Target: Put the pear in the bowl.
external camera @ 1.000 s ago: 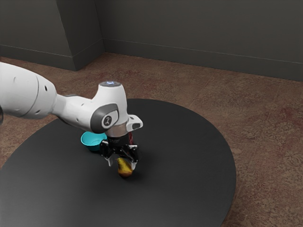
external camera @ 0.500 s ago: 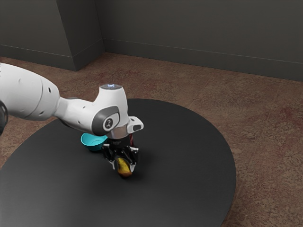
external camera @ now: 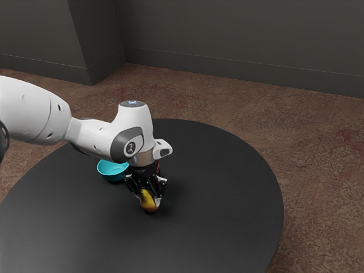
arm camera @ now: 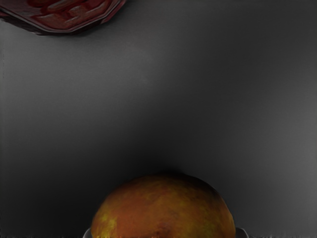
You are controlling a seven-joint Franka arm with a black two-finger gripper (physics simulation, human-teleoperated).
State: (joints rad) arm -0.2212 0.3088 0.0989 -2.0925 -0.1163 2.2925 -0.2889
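Jaws of the black two-finger gripper: partly closed, a fingertip against each side of the mottled yellow-orange pear. Pear sits between them, low over the round, matt black table; clearance beneath it, if any, can't be told. Reads as grasp made, lift next.

Risks: rounded, tapering flanks could let the fruit roll or squeeze out if the grip is off its widest part. A quick lift could make it swing. Carried too low, it might clip the bowl's rim; let go short of centre, it could tip off the edge.

Containers: shallow, round cyan bowl, just beyond the jaws toward the exterior view's left, upright; visible inside is plain cyan. Dark red, angular-edged object with raised markings stands behind the jaws; whether it holds anything, can't tell.
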